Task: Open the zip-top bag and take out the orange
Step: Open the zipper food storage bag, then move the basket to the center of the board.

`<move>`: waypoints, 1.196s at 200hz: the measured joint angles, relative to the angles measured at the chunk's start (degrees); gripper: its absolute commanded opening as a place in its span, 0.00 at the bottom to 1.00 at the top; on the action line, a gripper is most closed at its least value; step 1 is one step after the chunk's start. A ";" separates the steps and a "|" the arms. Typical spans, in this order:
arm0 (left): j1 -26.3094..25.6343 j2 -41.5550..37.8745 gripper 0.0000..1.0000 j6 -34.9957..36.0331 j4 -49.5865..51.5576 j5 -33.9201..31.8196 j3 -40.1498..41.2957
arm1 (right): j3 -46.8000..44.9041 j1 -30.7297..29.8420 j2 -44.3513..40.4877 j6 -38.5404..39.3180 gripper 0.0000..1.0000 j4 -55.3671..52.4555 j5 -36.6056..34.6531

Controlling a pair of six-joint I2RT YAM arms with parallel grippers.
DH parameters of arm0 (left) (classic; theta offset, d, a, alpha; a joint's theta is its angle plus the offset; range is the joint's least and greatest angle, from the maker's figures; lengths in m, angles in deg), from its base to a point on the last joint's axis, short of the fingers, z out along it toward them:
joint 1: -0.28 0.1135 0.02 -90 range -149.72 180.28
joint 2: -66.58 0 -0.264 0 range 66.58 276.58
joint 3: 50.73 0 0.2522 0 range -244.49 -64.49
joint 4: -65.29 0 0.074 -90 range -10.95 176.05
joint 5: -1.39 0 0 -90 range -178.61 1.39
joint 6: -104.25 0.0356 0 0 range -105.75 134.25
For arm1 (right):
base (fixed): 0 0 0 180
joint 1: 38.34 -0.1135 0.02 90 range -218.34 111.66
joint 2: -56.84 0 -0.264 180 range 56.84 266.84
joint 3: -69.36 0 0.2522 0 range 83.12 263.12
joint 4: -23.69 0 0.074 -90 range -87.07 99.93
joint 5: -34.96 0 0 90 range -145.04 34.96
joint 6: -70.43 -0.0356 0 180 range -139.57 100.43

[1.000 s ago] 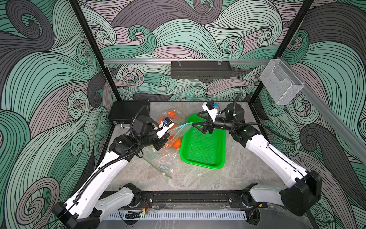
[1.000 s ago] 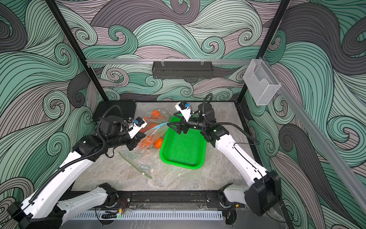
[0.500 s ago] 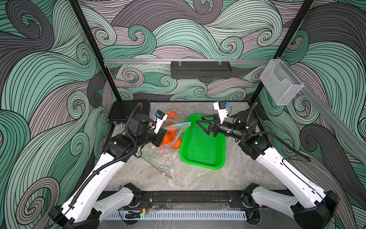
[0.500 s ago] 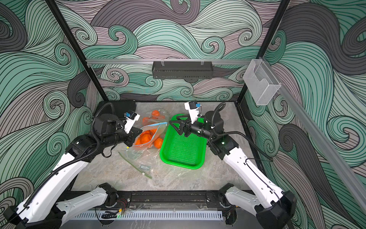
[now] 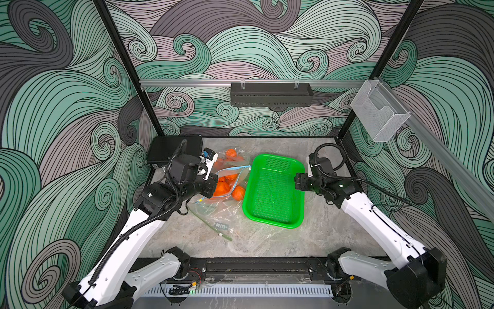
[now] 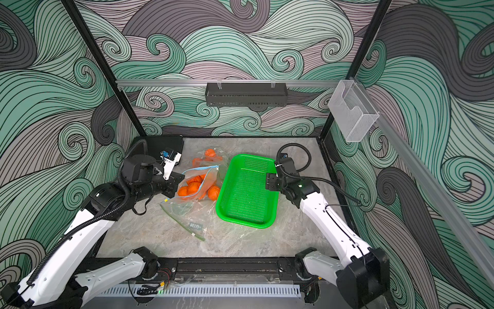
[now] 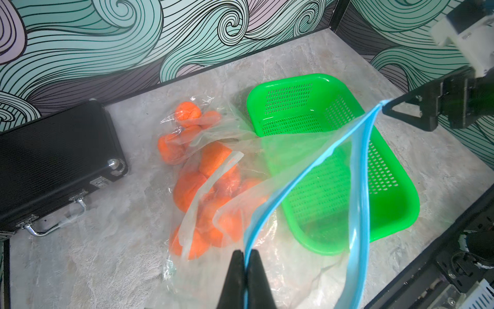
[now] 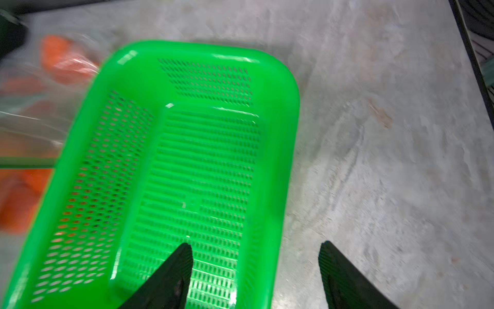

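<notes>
One marbled tabletop (image 5: 267,240), swirl-patterned walls (image 5: 240,40); left hand (image 7: 244,254) grips bag (image 7: 230,187), right hand (image 8: 255,244) open.

Bag (image 5: 235,173) left of basket (image 5: 271,222) — oranges (image 5: 222,188) inside

Bare surface (image 5: 267,246) lies open at 6 and 12 o'clock of the basket (image 5: 278,163); bags (image 5: 227,211) crowd its 9 o'clock side, a case (image 5: 173,147) blocks 10.

I'm standing in a robotics lab cell: swirl-printed panels (image 5: 240,48) are walling in a stone-look tabletop (image 5: 267,240), and a left arm (image 5: 133,235) and right arm (image 5: 374,222) are reaching in from a black rail (image 5: 254,267).
</notes>
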 measured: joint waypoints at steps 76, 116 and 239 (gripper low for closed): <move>0.00 -0.31 0.00 1.77 -0.57 0.17 1.73 | -3.43 0.00 7.93 -1.36 0.41 -1.53 0.11; 0.00 -1.05 0.00 2.67 -1.33 0.68 3.32 | -2.64 0.79 10.56 -0.83 0.20 0.20 0.35; 0.00 -1.49 0.00 4.09 -1.77 1.51 4.04 | 17.62 11.02 31.19 10.69 0.06 3.26 8.15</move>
